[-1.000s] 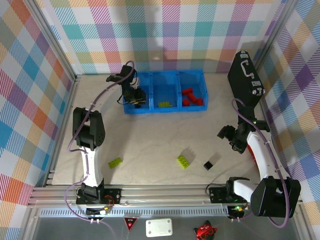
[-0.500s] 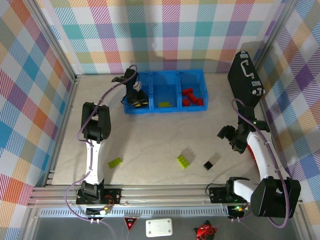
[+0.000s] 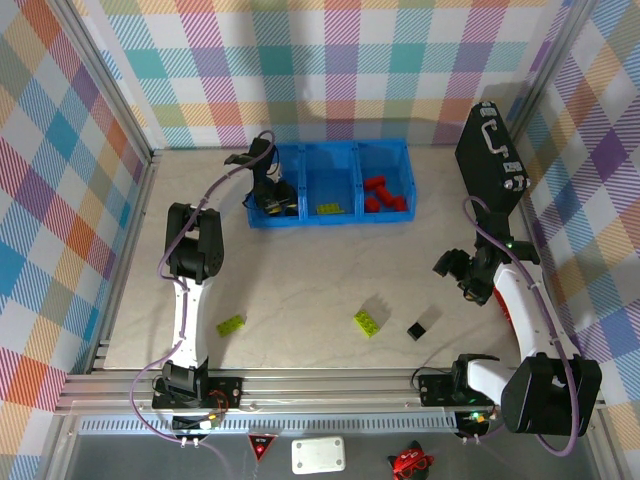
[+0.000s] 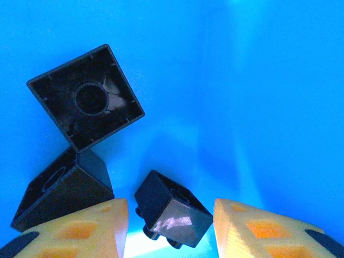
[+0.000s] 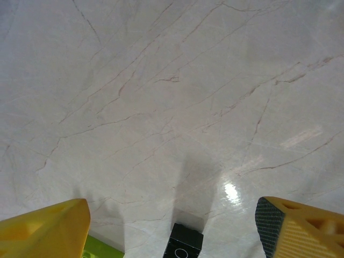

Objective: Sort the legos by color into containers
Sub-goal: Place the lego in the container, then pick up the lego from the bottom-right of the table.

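left gripper (image 3: 272,202) inside 9 o'clock compartment of blue bin (image 3: 330,148), fingers spread, small black cube (image 4: 173,215) lying between tips, two larger black bricks (image 4: 86,97) toward 10 o'clock. right gripper (image 5: 172,215) spread wide above table (image 5: 161,80), stray black cube (image 5: 183,243) at 6 o'clock.

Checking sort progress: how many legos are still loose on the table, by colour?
Lime-green: 2, the left lime-green lego and the middle lime-green lego
Black: 1, the black lego
Total: 3 loose on the table
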Controlling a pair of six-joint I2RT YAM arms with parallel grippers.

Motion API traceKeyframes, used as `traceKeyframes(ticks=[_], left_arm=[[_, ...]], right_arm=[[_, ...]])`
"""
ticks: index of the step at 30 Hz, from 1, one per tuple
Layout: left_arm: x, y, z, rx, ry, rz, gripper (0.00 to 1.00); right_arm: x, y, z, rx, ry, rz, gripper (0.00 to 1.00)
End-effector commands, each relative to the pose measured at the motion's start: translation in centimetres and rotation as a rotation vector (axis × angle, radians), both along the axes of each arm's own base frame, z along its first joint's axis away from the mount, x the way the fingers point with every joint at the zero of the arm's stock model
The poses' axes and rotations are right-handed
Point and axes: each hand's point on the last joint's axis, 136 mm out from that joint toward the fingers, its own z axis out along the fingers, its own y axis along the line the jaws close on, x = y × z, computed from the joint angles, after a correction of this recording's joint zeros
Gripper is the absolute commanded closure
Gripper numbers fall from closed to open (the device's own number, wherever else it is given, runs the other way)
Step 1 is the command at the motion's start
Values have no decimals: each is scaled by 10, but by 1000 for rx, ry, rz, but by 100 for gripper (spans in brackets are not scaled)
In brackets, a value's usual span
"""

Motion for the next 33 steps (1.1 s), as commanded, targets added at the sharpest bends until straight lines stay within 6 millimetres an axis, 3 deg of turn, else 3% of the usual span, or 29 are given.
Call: traceKeyframes(ticks=[1, 9, 18, 27, 33], left_arm=[[3, 3, 24, -17, -33, 15, 55], [-10, 4, 59, -41, -76, 8, 54], [-48, 10, 84, -48, -86, -21, 54], [-101, 27, 97, -4, -94, -50, 54], [-140, 39, 93, 28, -85, -74, 54]], right_arm=[[0, 8, -2, 46, -9, 40, 19], [6, 30, 3, 157, -82, 118, 21], [0, 43, -5, 226, -63, 118, 25], [-26, 48, -22, 161, 15, 75, 28], [-52, 50, -35, 85, 99, 27, 29]])
